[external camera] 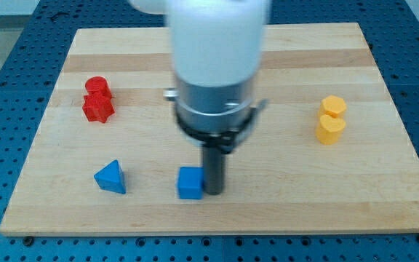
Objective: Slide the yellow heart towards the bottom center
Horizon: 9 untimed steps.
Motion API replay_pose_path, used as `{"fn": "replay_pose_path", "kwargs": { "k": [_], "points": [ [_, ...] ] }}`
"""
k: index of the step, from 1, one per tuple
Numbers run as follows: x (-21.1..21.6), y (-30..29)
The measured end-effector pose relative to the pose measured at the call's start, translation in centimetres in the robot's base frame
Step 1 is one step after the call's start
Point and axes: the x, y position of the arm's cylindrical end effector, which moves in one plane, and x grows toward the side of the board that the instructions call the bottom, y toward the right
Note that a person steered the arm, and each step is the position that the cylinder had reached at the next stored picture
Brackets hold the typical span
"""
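Counter (64,211): you are looking at a pale wooden board lying on a blue perforated base, its grain running across the view.
Arm (217,58): a white and grey body is hanging over the board's middle, blurred, and blocking part of the top centre.
Tool: you are working with a straight dark rod, not a grasping part, so it is neither spreading nor pinching anything; my tip (214,192) is resting near the bottom centre.
Tip versus blocks: it is sitting just beside the blue cube (190,183), on the cube's right side in the view; you cannot tell whether it is touching.
Yellow heart (330,129): it is lying at the view's right, about mid-height, well apart from the tip.
Yellow hexagonal block (334,106): it is sitting right above the heart, the two seemingly touching.
Blue triangle (111,177): it is lying at the bottom left, left of the cube.
Red blocks: a red cylinder (97,86) is sitting against a red star-like block (98,108) at the left.
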Motion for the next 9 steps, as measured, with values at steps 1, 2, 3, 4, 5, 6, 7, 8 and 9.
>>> {"fn": "replay_pose_path", "kwargs": {
  "k": [1,2,3,4,5,6,7,8,9],
  "points": [
    [0.0,-5.2],
    [0.0,-9.5],
    [-0.2,-5.8],
    [0.0,-3.9],
    [0.3,-1.8],
    [0.1,0.9],
    [1.2,1.5],
    [1.7,4.3],
    [2.0,3.9]
  ]
}}
